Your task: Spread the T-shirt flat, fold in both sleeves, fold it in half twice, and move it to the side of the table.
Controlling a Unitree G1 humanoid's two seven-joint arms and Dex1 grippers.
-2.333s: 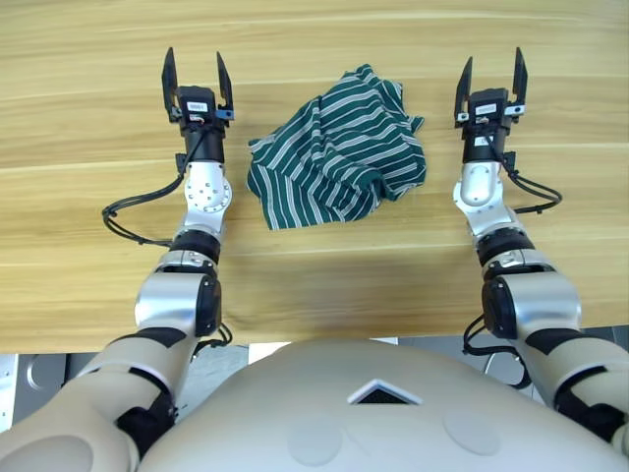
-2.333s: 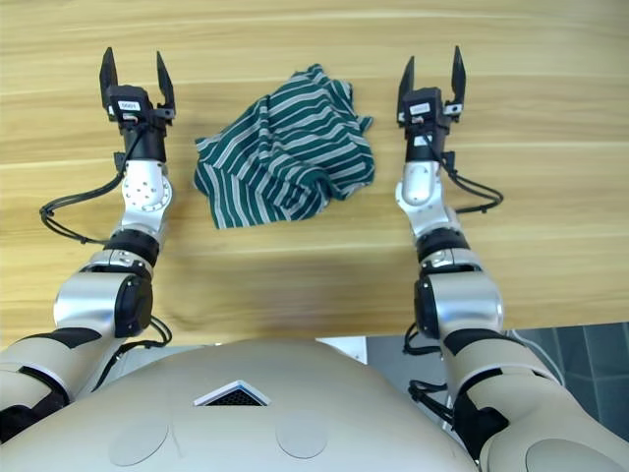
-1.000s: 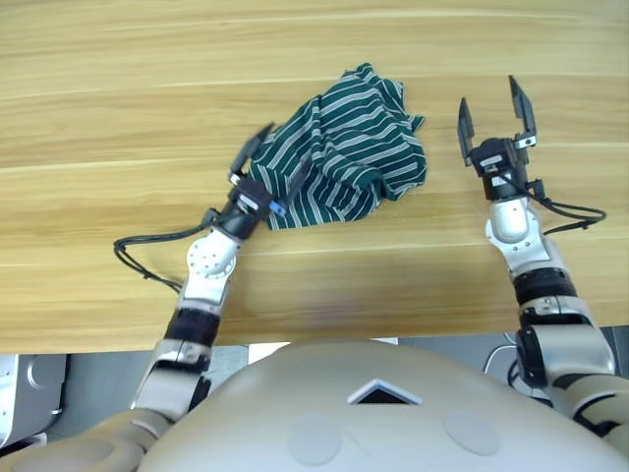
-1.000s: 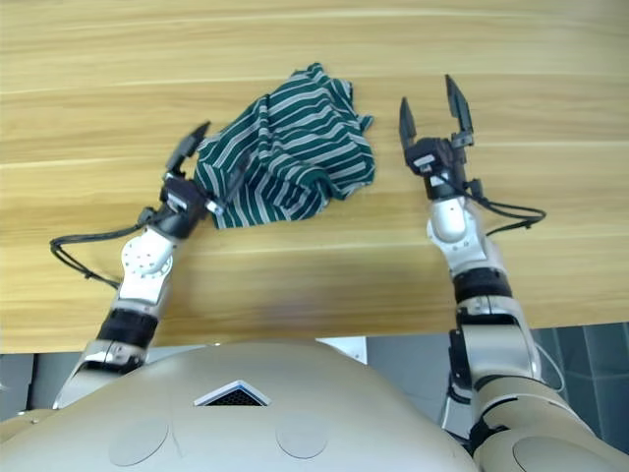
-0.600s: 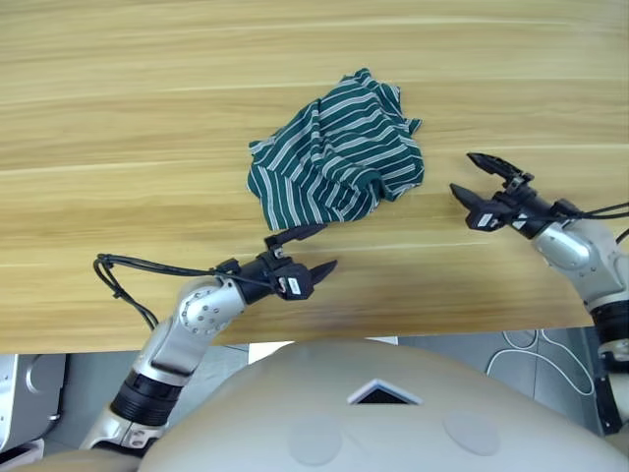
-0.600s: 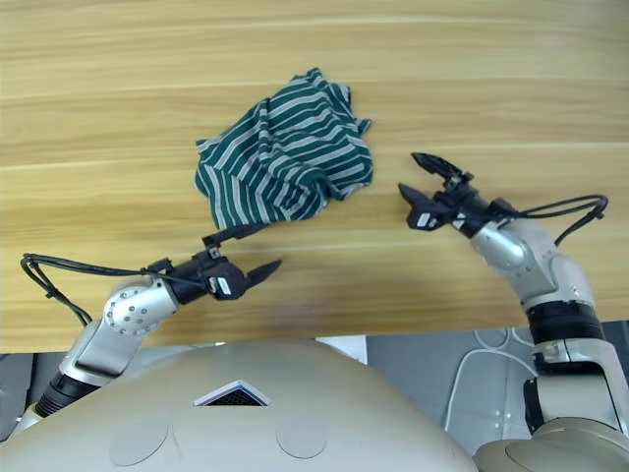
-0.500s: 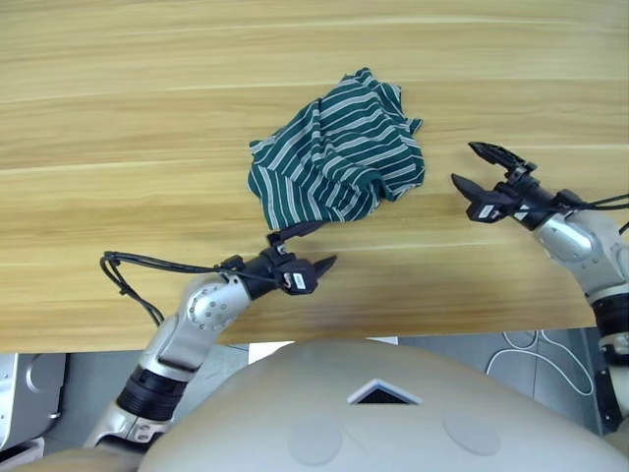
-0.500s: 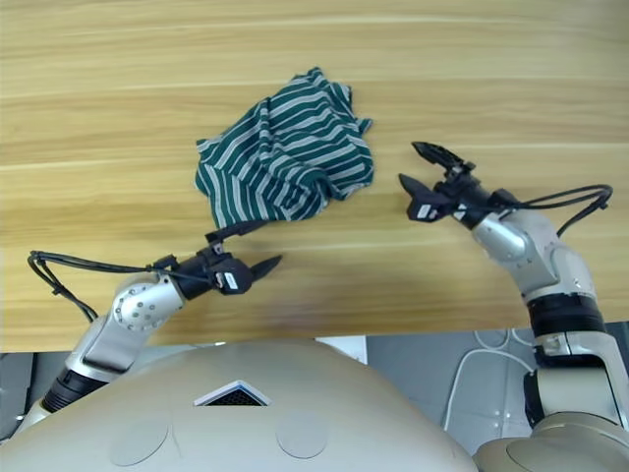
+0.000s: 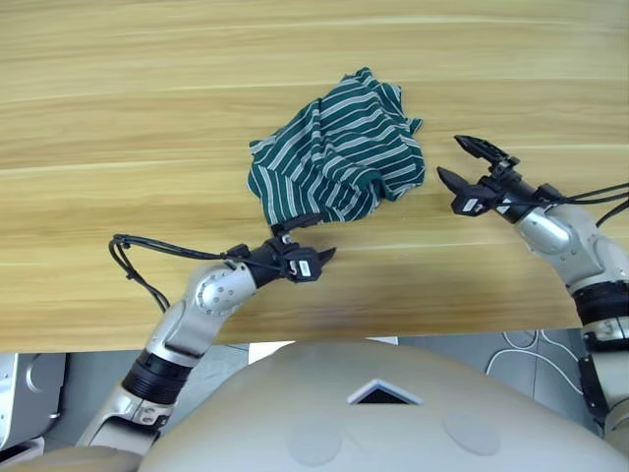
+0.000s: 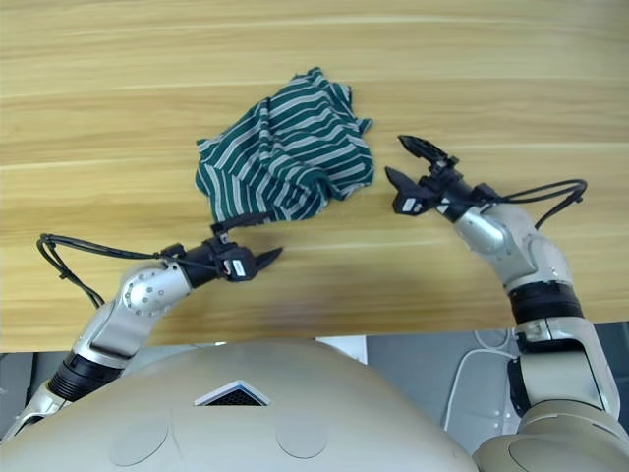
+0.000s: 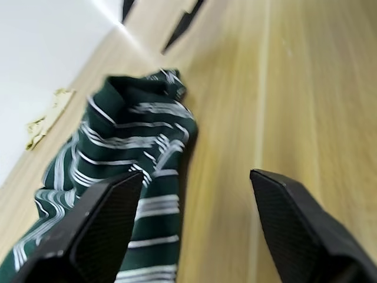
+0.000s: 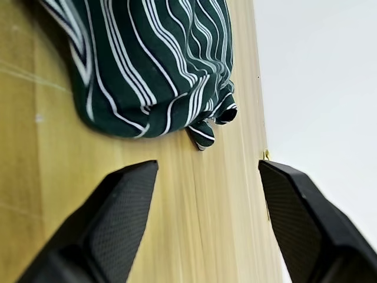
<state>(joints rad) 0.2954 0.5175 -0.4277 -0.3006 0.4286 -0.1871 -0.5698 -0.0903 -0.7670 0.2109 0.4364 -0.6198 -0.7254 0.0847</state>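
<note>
— Where's the T-shirt (image 9: 337, 147)?
— Crumpled on the wooden table (image 9: 118, 98), upper centre of my head view. My left gripper (image 9: 319, 237) sits at its lower edge, fingers apart; my right gripper (image 9: 449, 155) is near its right side, also spread.

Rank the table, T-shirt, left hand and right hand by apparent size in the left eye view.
1. table, by far the largest
2. T-shirt, a crumpled heap
3. left hand and right hand: they look alike, both open beside the heap, so they are not ranked.
</note>
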